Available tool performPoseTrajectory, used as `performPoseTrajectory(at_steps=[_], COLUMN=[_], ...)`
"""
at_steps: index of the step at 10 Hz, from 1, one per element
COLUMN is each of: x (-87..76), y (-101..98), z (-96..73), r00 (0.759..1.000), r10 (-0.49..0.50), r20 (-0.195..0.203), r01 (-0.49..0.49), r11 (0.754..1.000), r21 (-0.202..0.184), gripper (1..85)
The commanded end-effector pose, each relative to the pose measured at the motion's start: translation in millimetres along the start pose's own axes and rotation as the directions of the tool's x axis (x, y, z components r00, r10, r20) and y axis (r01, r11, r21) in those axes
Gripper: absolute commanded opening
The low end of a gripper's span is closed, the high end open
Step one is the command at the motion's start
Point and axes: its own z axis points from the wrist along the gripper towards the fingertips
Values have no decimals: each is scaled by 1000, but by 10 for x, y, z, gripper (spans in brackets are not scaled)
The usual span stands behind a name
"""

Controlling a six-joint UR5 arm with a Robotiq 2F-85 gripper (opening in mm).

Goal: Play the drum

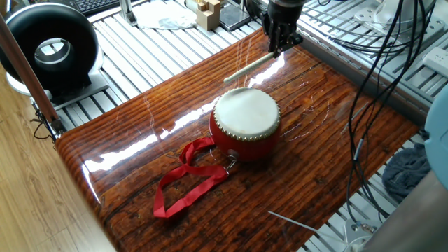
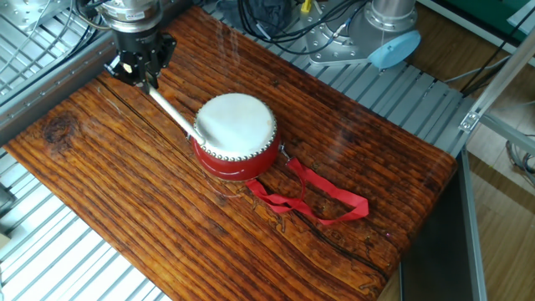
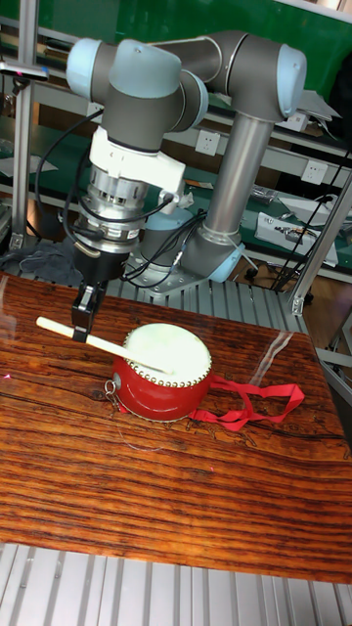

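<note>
The drum [image 1: 246, 123] [image 2: 235, 135] [image 3: 163, 372] sat upright near the middle of the wooden bench [image 1: 126, 175] [image 2: 125, 209] [image 3: 147, 489], its pale skin facing up. Its red ribbon [image 1: 185, 183] [image 2: 313, 199] [image 3: 249, 403] lay in loose loops on the wood, trailing from the drum's side toward one short edge but stopping short of it.

The claw [image 1: 279, 43] [image 2: 139, 68] [image 3: 85, 313] hung close to a far corner of the bench, clenched partway along a thin pale stick [image 1: 250, 66] [image 2: 171, 112] [image 3: 103, 342]. The stick slanted toward the drum; in the tall fixed view its far end lay over the skin, though I could not tell whether it touched.

Bare wood lay open on every side of the drum. Beyond the bench edges ran grooved metal rails [image 1: 133, 52] [image 2: 50, 251]. Black cables [image 1: 371, 77] hung past the edge near the claw's side.
</note>
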Motion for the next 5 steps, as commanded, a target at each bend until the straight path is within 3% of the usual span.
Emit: performPoseTrajectory(at_steps=[1, 5], x=[-7, 61], y=[91, 147], z=[-68, -64], r00=[997, 984], r10=[-74, -174], r20=[5, -32], r01=[74, 174], r11=[997, 985], r21=[-18, -1], gripper=[10, 10])
